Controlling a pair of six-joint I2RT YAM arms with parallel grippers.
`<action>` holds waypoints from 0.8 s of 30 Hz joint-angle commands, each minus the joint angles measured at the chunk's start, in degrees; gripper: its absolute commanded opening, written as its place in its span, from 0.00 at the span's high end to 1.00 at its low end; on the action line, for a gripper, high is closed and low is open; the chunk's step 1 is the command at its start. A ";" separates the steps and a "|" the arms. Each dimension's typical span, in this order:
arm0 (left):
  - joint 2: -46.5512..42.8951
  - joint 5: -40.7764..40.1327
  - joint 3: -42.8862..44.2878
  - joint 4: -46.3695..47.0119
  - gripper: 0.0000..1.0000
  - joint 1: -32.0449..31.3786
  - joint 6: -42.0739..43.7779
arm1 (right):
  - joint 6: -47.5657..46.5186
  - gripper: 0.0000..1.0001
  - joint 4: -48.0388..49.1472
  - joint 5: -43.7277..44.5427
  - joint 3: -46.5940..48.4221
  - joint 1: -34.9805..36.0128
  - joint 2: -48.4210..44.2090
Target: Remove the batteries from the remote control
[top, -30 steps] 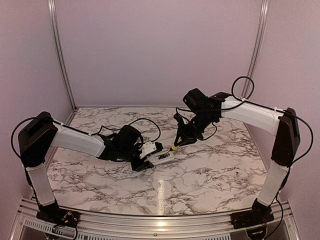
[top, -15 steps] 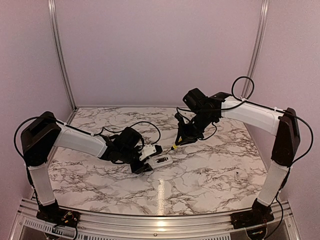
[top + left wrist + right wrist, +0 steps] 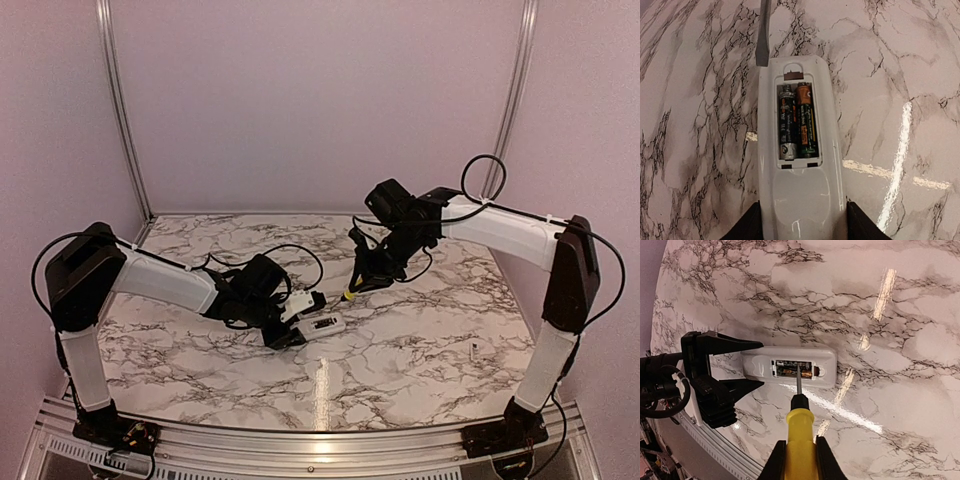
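Left end effector (image 3: 757, 364) clamped the remote control (image 3: 801, 195); right end effector (image 3: 799, 460) pinched the screwdriver (image 3: 800, 425), whose tip needed to lever 1 of the 2 batteries (image 3: 796, 122) up gently.

One remote control (image 3: 801, 197), two batteries (image 3: 788, 125), one yellow-handled screwdriver (image 3: 800, 432), one left claw (image 3: 802, 227), one right claw (image 3: 800, 460)

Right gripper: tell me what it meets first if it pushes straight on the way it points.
The right gripper leads with the screwdriver; its tip would likely meet the batteries in the remote's open bay first, though the gap is hard to judge.
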 commanded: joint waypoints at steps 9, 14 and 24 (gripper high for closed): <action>1.71 0.07 1.67 -1.11 1.00 -0.71 -0.79 | 0.82 1.00 0.77 0.44 0.16 0.85 2.79; 1.88 -0.20 1.89 -1.18 1.00 -0.80 -0.95 | 0.88 1.00 0.14 0.98 -0.26 0.86 3.05; 1.88 -1.42 1.96 -1.06 1.00 -1.22 -0.74 | 0.62 1.00 -0.84 2.17 -0.88 0.93 3.54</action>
